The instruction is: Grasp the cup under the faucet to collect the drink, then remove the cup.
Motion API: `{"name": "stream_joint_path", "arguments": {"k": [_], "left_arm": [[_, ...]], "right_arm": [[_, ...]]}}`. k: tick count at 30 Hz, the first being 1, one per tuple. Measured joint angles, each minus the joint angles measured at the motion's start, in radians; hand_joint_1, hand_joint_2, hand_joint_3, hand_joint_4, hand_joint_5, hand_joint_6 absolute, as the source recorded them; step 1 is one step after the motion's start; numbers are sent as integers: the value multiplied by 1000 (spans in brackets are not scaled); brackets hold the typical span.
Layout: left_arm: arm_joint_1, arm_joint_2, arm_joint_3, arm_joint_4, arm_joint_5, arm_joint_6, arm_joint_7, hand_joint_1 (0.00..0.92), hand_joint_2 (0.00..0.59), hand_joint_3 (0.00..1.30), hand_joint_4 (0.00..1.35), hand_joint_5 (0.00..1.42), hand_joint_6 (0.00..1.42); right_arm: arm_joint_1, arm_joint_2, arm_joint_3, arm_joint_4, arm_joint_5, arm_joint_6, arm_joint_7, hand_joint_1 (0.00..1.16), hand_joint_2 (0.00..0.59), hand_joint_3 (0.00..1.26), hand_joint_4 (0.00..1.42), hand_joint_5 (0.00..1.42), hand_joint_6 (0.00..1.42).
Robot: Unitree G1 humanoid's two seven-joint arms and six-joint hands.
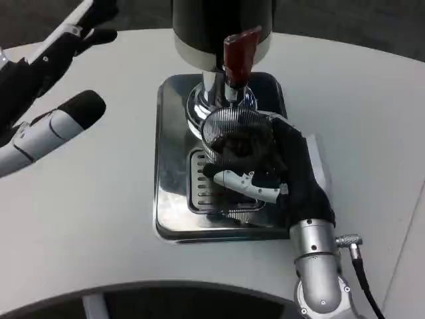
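Right hand [279, 169] gripping upright ribbed cup [232, 133], mouth up, under red-handled faucet [239, 56], left hand [56, 80] spread wide

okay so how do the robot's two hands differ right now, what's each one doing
The right hand wraps around the ribbed clear cup above the dispenser's metal tray; the left hand holds nothing. The right hand is over the tray, the left hand off to the side above the white table. Only the right shows a silver forearm.

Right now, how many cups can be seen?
1. The ribbed clear cup is above the metal drip tray under the faucet, held by the right hand. The dispenser might hide others.
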Motion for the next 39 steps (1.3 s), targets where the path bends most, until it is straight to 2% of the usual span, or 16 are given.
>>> {"name": "stream_joint_path", "arguments": {"k": [12,20,24,28,33,39], "left_arm": [[46,0,6,-45,0,16,2,0,171,0,0,35,0],[206,-5,28,-94,10,35,5,0,171,0,0,12,0],[293,-27,18,-111,22,36,6,0,171,0,0,6,0],[361,-39,-12,-118,63,37,6,0,171,0,0,0,0],[379,-39,-35,-138,123,37,9,0,169,0,0,0,0],[390,-48,-51,-143,164,52,20,0,159,0,0,0,0]], "right_arm": [[24,-5,30,-34,-82,-4,-70,1125,131,703,889,976,1302],[55,7,27,-66,-76,-4,-70,1126,122,717,905,977,1328],[80,5,32,-102,-78,-2,-64,1126,121,718,905,977,1331],[96,-9,43,-146,-98,4,-39,1126,118,718,905,977,1335],[119,-17,52,-197,-115,16,-11,1144,132,711,905,965,1330],[152,-39,73,-280,-133,45,74,1148,133,711,905,966,1345]]}}
